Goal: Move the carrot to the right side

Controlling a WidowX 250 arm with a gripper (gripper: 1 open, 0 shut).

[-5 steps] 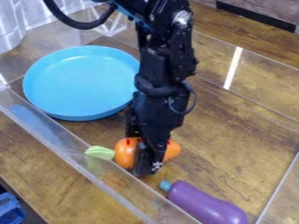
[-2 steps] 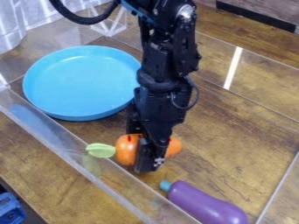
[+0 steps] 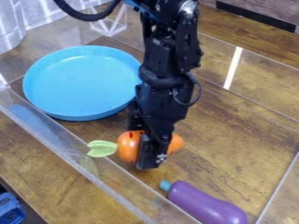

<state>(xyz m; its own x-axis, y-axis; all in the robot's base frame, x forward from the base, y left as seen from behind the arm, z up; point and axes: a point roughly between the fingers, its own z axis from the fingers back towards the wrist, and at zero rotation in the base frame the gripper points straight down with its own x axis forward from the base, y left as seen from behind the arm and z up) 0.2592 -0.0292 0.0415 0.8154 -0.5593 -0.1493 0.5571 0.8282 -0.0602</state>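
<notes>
Glossy wooden table (image 3: pixel 251 105): fingers (image 3: pixel 149 160) seemingly clamp the tapered carrot (image 3: pixel 128 147) (smooth plastic).

No legible text, label or number anywhere

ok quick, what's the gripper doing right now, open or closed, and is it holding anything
Gripper: closed on the carrot, just above the table.

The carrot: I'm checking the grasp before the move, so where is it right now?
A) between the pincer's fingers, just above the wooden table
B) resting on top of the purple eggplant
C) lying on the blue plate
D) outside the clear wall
A: the carrot is just above the wood with the pincer closed around its orange body, apart from the blue plate and the eggplant.
</notes>
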